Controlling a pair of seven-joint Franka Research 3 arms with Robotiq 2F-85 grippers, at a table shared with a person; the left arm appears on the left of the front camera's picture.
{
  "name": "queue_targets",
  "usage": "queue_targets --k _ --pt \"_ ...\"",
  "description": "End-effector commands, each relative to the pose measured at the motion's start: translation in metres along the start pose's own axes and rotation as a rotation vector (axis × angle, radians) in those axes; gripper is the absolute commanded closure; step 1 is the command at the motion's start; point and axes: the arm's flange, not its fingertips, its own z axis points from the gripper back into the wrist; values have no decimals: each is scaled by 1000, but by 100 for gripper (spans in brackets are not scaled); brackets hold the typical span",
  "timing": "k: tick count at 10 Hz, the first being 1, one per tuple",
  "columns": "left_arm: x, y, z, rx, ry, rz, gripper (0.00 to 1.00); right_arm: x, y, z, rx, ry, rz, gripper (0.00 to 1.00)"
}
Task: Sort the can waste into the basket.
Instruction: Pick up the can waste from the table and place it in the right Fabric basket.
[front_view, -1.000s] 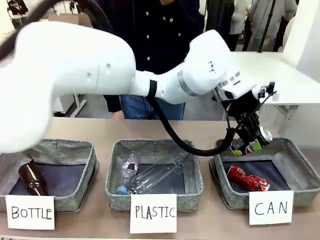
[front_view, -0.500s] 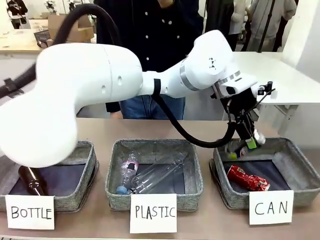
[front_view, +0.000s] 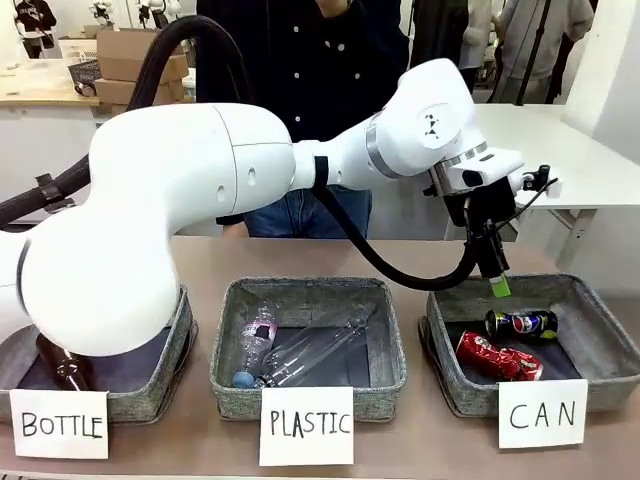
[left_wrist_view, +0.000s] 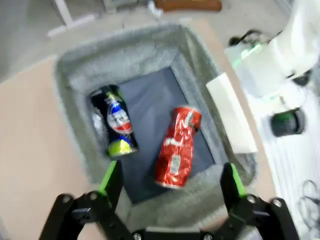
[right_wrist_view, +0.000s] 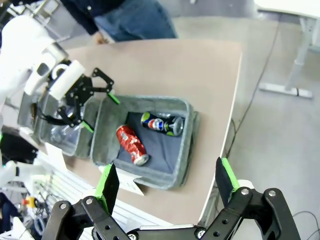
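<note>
Now both cans lie inside the basket (front_view: 590, 320) carded CAN: black can (front_view: 522, 323) at the far side, red can (front_view: 498, 357) just in front of it, close together, whether touching I cannot tell. My left gripper (left_wrist_view: 170, 175) hangs directly above them, jaws apart and empty. In the left wrist view the two long axes run at an angle to each other, both cans on their sides. My right gripper (right_wrist_view: 165, 180) sits well off, jaws apart. I judge the sorting done; next I lift clear.
</note>
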Motion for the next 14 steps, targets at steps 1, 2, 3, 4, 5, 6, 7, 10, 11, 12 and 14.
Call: queue_targets --k 1,2,3,4,5,6,7,10,11,12,14 --pt "-24 15 37 -39 123 181 0 1 0 2 -10 11 -13 0" --pt "-78 -7 62 -30 140 265 0 1 0 2 -10 11 -13 0" --pt "-117 -23 86 -15 134 371 0 1 0 2 -10 11 -13 0" --pt "-149 -44 104 -80 118 467 0 1 0 2 -10 11 -13 0" --pt "-178 -65 118 -51 99 516 0 1 0 2 -10 11 -13 0" --pt "-206 -78 126 -92 68 592 0 1 0 2 -10 11 -13 0" --pt "-240 -92 126 -202 16 690 0 1 0 2 -10 11 -13 0" --pt "-306 -148 165 -150 -218 810 0 1 0 2 -10 11 -13 0" --pt "-356 -212 252 70 -486 803 0 1 0 2 -10 11 -13 0" --pt "-362 -218 260 55 -504 788 0 1 0 2 -10 11 -13 0" --pt "-397 -244 294 24 -635 799 0 -1 0 0 2 -1 0 0"
